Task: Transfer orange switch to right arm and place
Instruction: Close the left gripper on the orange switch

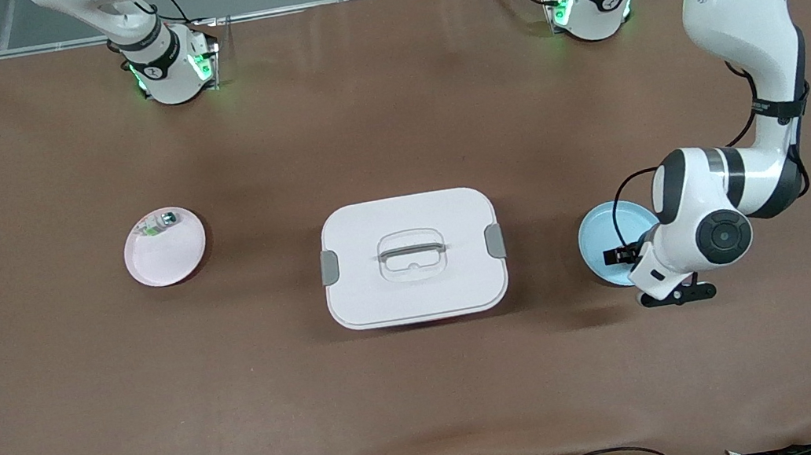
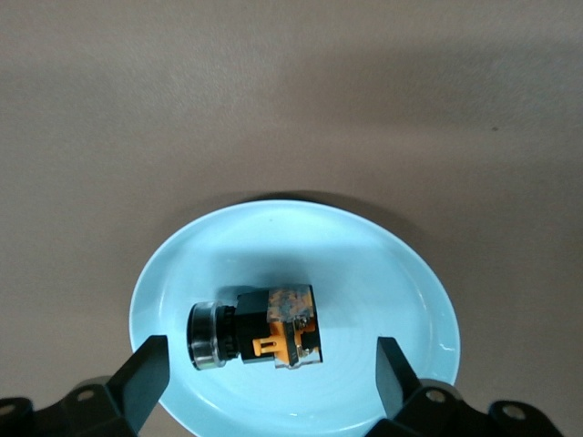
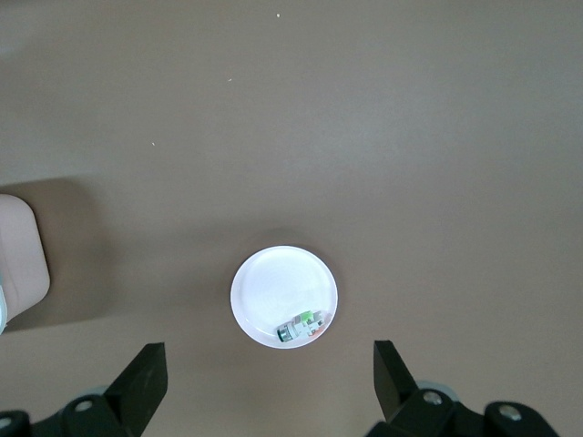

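The orange switch [image 2: 264,330], a small black block with an orange face and a silver-ringed round end, lies on its side in the light blue plate [image 2: 364,264]. My left gripper [image 2: 270,360] hangs low over that plate [image 1: 600,232], open, one finger on each side of the switch and clear of it. In the front view the left gripper [image 1: 620,256] covers the switch. My right gripper [image 3: 271,382] is open and empty, high above the table beside the pink plate [image 3: 273,291]. In the front view only the right arm's base [image 1: 164,63] and gripper show.
A small white-green-silver component [image 1: 159,224] lies in the pink plate [image 1: 168,261] toward the right arm's end. A white lidded box [image 1: 412,258] with a handle and grey clips stands mid-table between the two plates. Brown cloth covers the table.
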Controlling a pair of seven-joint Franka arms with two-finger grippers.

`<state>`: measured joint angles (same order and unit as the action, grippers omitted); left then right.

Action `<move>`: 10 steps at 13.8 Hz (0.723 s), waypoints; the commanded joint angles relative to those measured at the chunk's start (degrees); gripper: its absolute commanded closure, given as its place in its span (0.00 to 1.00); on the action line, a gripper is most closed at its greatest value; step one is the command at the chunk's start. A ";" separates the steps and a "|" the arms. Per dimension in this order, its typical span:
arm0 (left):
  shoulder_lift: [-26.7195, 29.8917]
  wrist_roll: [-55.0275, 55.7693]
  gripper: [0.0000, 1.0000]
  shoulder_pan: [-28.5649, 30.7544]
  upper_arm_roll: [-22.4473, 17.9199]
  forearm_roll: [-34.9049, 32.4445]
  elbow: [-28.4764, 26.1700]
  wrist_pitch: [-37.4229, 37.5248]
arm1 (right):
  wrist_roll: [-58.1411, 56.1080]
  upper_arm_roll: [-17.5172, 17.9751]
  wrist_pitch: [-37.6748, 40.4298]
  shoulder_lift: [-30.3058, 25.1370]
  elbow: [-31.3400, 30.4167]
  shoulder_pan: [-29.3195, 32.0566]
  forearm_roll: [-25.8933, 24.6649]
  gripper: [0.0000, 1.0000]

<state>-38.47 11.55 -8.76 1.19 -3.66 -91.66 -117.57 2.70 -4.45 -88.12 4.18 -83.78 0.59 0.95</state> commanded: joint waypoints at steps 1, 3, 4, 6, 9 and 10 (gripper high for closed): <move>-0.12 -0.47 0.00 0.41 0.31 -0.73 -2.29 -2.66 | -0.68 0.58 -0.47 -1.28 -1.12 0.81 0.10 0.00; -0.03 -0.56 0.00 0.58 0.31 -1.26 -3.70 -3.80 | -0.68 0.58 -0.47 -1.28 -1.12 0.81 0.10 0.00; -0.03 -0.56 0.00 1.19 0.31 -1.26 -4.05 -4.42 | -0.68 0.58 -0.47 -1.28 -1.12 0.81 0.10 0.00; -0.03 -0.47 0.00 1.46 0.31 -1.35 -4.40 -5.30 | -0.68 0.58 -0.38 -1.28 -1.12 0.81 0.10 0.00; 0.06 -0.47 0.00 2.34 0.39 -1.26 -5.20 -6.27 | -0.68 0.58 -0.47 -1.28 -1.12 0.81 0.10 0.00; 0.06 0.14 0.00 2.34 0.39 -1.26 -5.20 -6.27 | -0.68 0.58 -0.47 -1.28 -1.12 0.81 0.10 0.00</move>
<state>-39.06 11.29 -6.83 1.17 -3.98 -95.80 -122.71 2.70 -4.45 -88.12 4.18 -83.78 0.59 0.95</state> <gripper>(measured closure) 0.000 0.000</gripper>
